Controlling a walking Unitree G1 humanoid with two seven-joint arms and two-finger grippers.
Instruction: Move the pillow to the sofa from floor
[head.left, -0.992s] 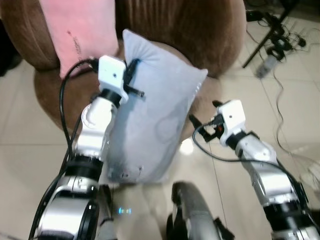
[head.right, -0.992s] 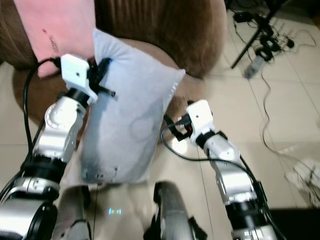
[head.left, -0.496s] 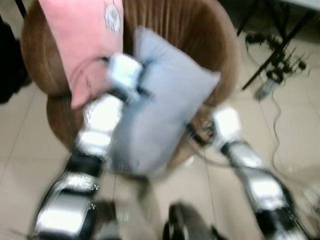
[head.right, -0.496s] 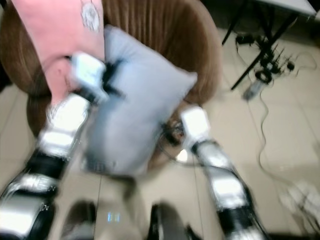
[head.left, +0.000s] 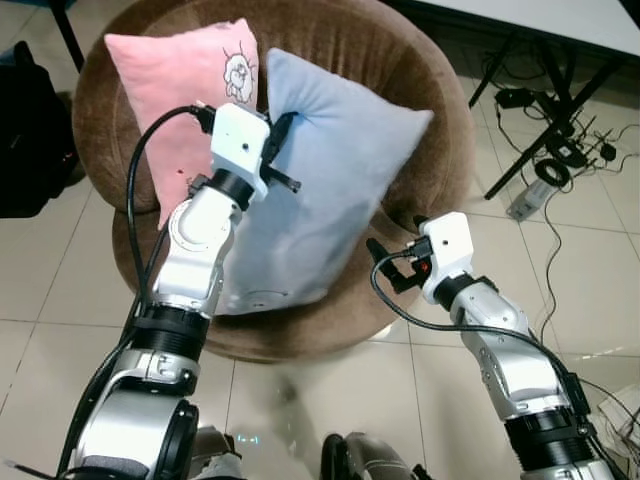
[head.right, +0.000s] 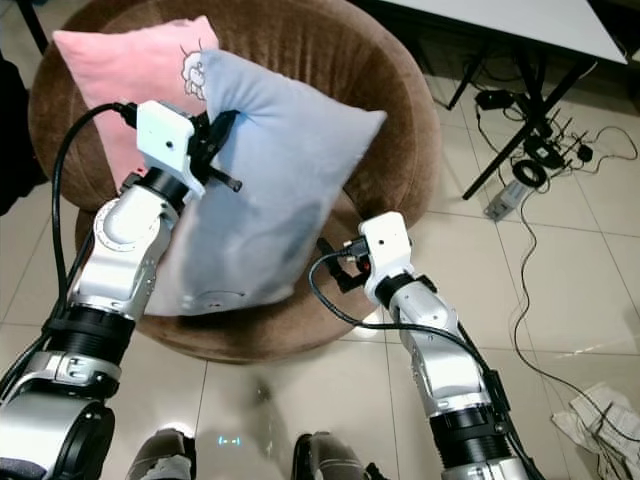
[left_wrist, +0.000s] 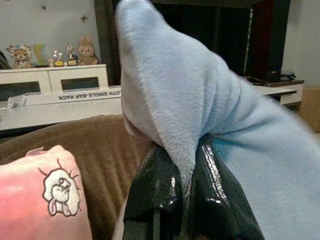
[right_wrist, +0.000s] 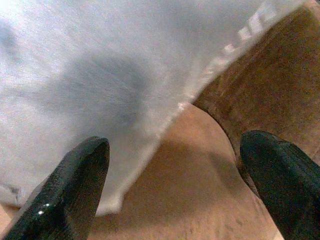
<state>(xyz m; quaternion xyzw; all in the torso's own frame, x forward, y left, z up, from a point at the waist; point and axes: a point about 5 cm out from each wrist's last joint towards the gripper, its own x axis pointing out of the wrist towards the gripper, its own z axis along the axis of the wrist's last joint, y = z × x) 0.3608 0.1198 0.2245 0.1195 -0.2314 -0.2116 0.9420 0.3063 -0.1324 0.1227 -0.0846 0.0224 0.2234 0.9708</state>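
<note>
One blue pillow (head.left: 330, 170) is gripped by the left gripper (left_wrist: 172, 185) over the brown sofa (head.left: 440, 120), unreleased, while the right gripper (right_wrist: 175, 187) is spread wide nearby.

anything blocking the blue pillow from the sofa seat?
Nothing visible. The left gripper pinches the blue pillow over the sofa seat; the pink pillow leans beside it, leaving room.

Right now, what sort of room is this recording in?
Probably a home living room: a round brown sofa chair holding a pink cushion and the blue pillow, a low white TV-style cabinet with figurines on top, and a tiled floor with cables.
</note>
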